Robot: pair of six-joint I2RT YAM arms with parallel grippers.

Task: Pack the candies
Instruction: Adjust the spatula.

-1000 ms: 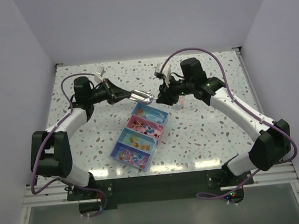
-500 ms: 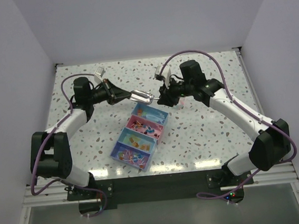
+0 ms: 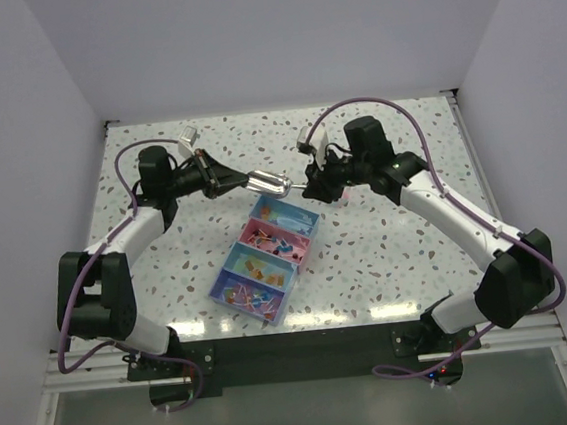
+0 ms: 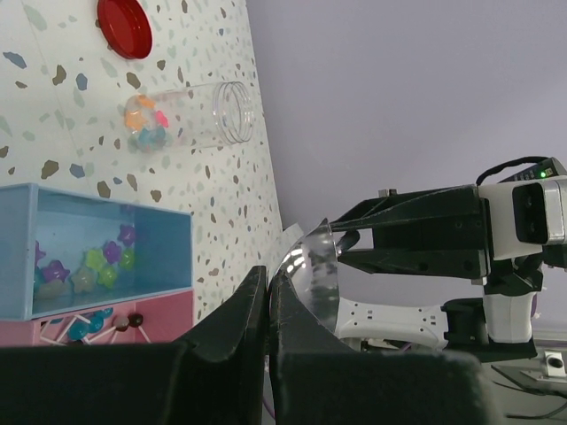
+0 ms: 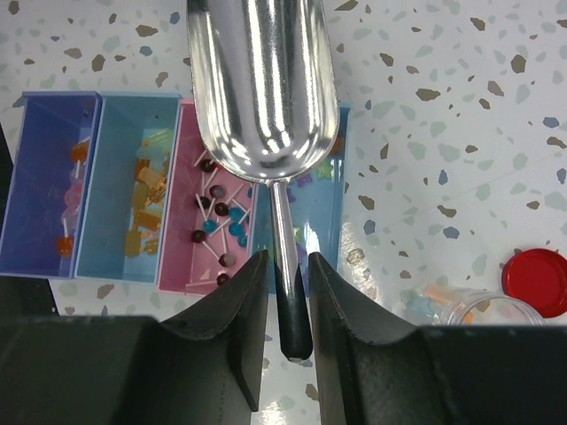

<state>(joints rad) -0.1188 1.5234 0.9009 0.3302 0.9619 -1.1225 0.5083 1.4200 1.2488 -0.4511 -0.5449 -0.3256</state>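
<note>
Top external view: on the speckled white terrazzo table (image 3: 418,250) both arms meet at centre frame, above the blue-and-pink four-compartment plastic tray (image 3: 243,311).

1. The polished steel scoop (image 5: 261,88) hangs in the air between the arms, over the far end of the tray.
2. The left gripper (image 4: 267,276) is pinched almost fully together on the thin rim of the scoop bowl.
3. The right gripper (image 5: 288,266) has its fingers close on either side of the dark handle tip. Whether they press it cannot be told.
4. The clear plastic jar (image 4: 190,115) lies on its side at upper left of the left wrist frame, with the round red lid (image 4: 124,27) beyond it.
5. The small mixed-colour candies (image 5: 146,190) lie in all four compartments. A few remain in the jar.

Hazard: if the left gripper lets go before the right one clamps firmly, the heavy bowl is likely to swing down on the slim handle, or the scoop to drop into the tray and scatter candies.

Change from half a second ago: the right gripper has closed in on the handle. Scoop, left arm and tray have hardly moved.
</note>
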